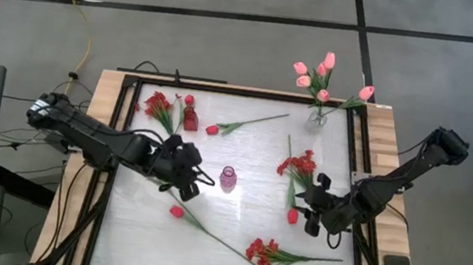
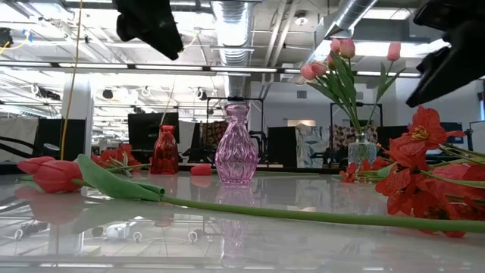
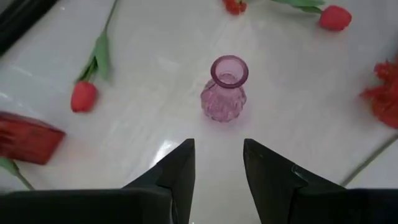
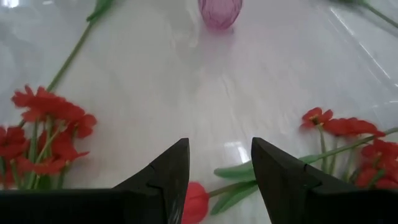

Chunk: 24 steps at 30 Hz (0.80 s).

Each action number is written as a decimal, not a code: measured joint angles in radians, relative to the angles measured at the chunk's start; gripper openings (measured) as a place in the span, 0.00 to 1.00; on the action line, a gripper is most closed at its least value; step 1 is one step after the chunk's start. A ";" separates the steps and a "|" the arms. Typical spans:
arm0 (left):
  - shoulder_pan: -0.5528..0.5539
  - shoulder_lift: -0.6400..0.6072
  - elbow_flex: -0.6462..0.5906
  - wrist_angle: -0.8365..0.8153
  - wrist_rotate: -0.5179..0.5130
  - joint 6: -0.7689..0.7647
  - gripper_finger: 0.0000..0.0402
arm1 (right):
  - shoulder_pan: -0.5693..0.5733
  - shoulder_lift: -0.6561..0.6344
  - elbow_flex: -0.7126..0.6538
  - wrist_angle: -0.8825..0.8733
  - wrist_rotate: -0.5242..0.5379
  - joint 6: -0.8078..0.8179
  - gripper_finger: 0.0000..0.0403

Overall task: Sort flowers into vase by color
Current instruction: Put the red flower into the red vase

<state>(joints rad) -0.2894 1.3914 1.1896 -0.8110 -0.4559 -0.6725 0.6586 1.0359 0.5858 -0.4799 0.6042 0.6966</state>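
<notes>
Six pink tulips (image 1: 321, 78) already stand in the clear vase (image 1: 316, 117) at 1 o'clock on the worktop (image 1: 248, 180), so I judge pink done. Red is barely started: red vase (image 1: 191, 117) at 10 o'clock has one bunch (image 1: 159, 106) lying beside it, not visibly inside. Pink vase (image 1: 228, 179) at centre is empty. Loose on the worktop: red tulip (image 1: 213, 130) at 11, red tulip (image 1: 177, 211) at 7, red bunch (image 1: 298, 166) at 3, red bunch (image 1: 261, 253) at 6, red tulip (image 1: 292, 217) near 4. Left hand (image 3: 217, 163) hovers facing the pink vase, part open, holding nothing. Right hand (image 4: 219, 163) hovers above the 4 o'clock tulip, part open, empty.
</notes>
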 joint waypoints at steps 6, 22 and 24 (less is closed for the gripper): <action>0.104 0.000 0.002 -0.108 -0.046 0.061 0.31 | 0.000 0.000 0.000 0.035 0.017 0.001 0.49; 0.508 -0.008 -0.110 -0.307 0.147 -0.142 0.31 | 0.002 0.000 0.000 0.085 0.024 0.003 0.49; 0.497 -0.008 -0.140 -0.247 0.186 -0.126 0.31 | 0.002 0.000 0.000 0.085 0.024 0.003 0.49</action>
<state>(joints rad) 0.2075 1.3830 1.0499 -1.0579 -0.2703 -0.7983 0.6609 1.0359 0.5858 -0.3950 0.6281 0.6994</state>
